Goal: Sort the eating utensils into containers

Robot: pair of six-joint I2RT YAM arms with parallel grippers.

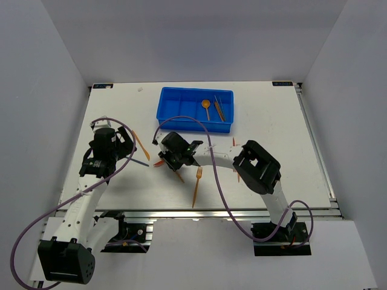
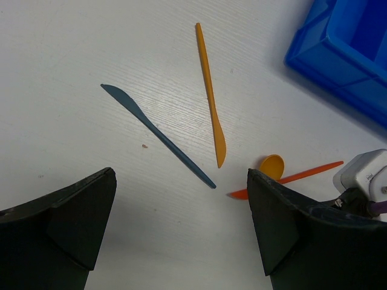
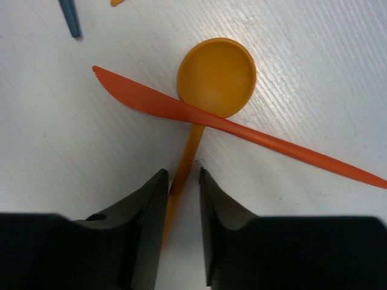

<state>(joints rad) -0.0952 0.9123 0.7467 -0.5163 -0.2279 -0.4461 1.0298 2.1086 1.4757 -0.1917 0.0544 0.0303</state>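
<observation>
My right gripper (image 3: 183,176) is nearly closed, its fingers straddling the handle of an orange spoon (image 3: 216,75) that lies flat on the table. The left finger touches the handle; a slim gap shows at the right finger. A red-orange knife (image 3: 242,133) lies across the spoon's neck. My left gripper (image 2: 181,199) is wide open and empty above bare table, near a dark blue knife (image 2: 158,136) and an orange knife (image 2: 210,96). The blue tray (image 1: 163,103) at the back holds an orange spoon (image 1: 206,104) and thin sticks (image 1: 219,110) in its right compartments.
An orange fork (image 1: 197,186) lies near the front edge, right of my right gripper (image 1: 166,158). More small orange pieces lie by the right arm (image 1: 234,142). The tray's corner (image 2: 338,48) shows in the left wrist view. Purple cables loop over the table.
</observation>
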